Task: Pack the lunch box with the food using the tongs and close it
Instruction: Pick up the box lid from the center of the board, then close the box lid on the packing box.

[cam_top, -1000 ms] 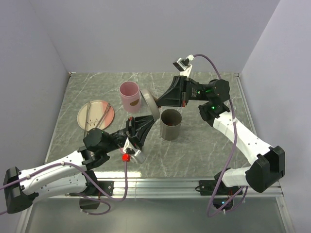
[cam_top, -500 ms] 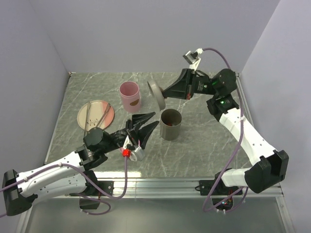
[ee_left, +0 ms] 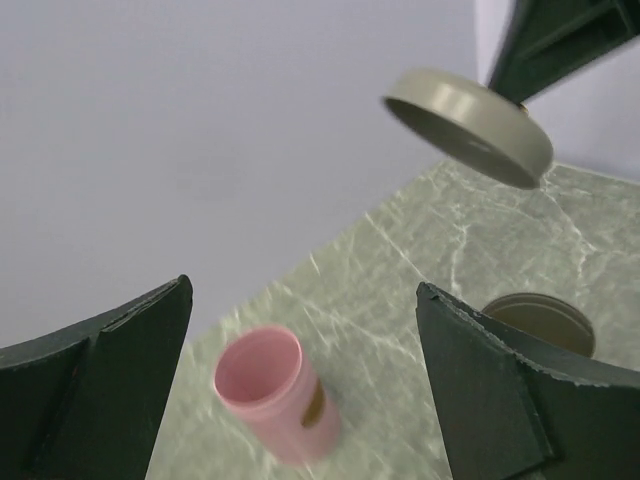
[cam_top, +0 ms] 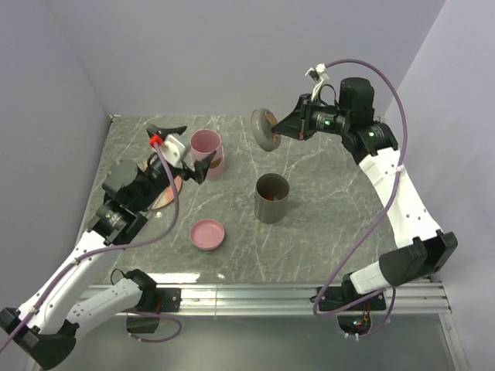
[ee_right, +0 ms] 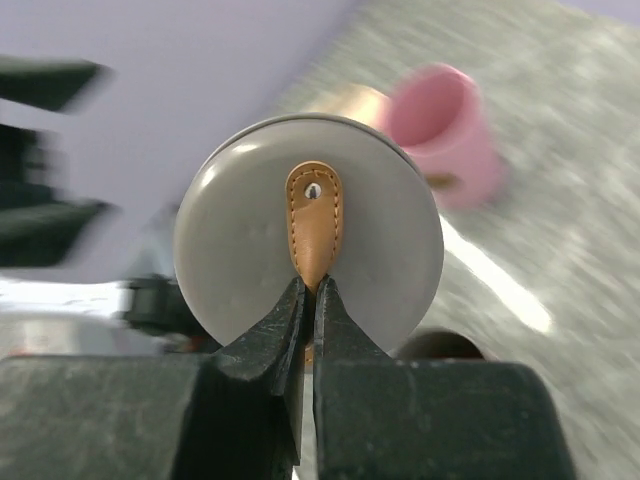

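Grip on my right side looks firm: the right gripper (ee_right: 311, 288) is pinched tight on the tan tab (ee_right: 314, 225) at the middle of the grey lid (cam_top: 264, 129). It holds the lid in the air over the far middle of the table (cam_top: 325, 239), tipped on edge with its top facing the gripper. My left gripper (ee_left: 302, 290) hangs raised over the far left, its jaws spread wide with nothing between them. Through its camera I look down on the pink cup (cam_top: 207, 152), which stands upright and uncovered, far and left of centre, with a small brown tag on its side. The grey cup (cam_top: 271, 198) also stands upright and uncovered near the middle, right of and nearer than the pink one, well apart from the lid above. Something red lies inside the grey cup, and the pink cup looks empty. The pink lid (cam_top: 207, 234) lies flat on the table, nearer than both cups and left of the grey one. The plate (cam_top: 165, 196) sits at the left, mostly hidden under my left arm, so I cannot make out the tongs or the food on it.
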